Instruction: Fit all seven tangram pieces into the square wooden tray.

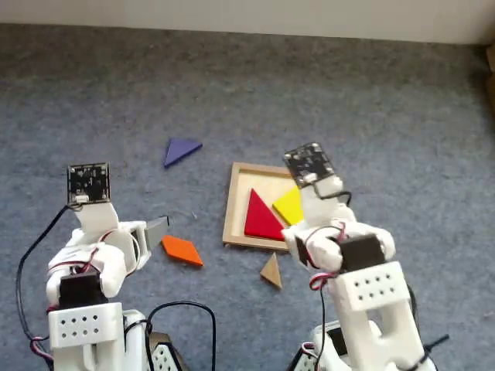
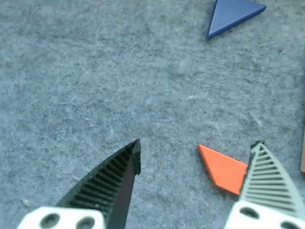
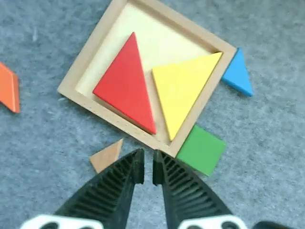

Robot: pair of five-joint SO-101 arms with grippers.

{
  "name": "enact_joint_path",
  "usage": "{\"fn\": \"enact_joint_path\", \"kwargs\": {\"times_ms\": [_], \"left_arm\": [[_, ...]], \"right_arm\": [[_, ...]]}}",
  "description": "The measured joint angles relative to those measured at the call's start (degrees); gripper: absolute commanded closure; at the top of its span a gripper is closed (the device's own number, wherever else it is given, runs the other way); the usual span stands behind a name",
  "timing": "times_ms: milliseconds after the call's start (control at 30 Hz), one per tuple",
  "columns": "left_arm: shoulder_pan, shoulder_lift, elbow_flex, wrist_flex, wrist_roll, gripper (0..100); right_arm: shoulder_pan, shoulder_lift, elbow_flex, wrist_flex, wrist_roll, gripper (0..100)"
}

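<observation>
The square wooden tray (image 3: 80,68) holds a red triangle (image 3: 125,86) and a yellow triangle (image 3: 181,90) side by side. Just outside its rim lie a green square (image 3: 202,149), a light blue triangle (image 3: 237,74) and a small tan triangle (image 3: 106,155). My right gripper (image 3: 148,156) hovers shut and empty over the carpet by the tray's near edge, between the tan triangle and the green square. My left gripper (image 2: 197,144) is open above the carpet, with the orange parallelogram (image 2: 223,168) lying beside one fingertip. A dark blue triangle (image 2: 232,15) lies farther off.
Everything rests on grey carpet (image 1: 93,100). In the high view the tray (image 1: 235,202) sits centre right, the orange piece (image 1: 182,250) to its left and the dark blue triangle (image 1: 181,150) farther back. The right arm (image 1: 340,247) overhangs the tray's right side.
</observation>
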Motion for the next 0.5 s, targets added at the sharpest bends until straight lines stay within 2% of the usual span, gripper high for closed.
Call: {"fn": "enact_joint_path", "kwargs": {"times_ms": [200,500], "left_arm": [[-0.8,-4.1,7.3,-4.1,0.0,65],[-0.8,-6.9,9.1,-4.2,0.0,65]], "right_arm": [[-5.3,14.0,-6.2,-1.4,-5.4,74.7],[-14.2,37.4,-19.2,-3.7,-6.4,74.5]]}}
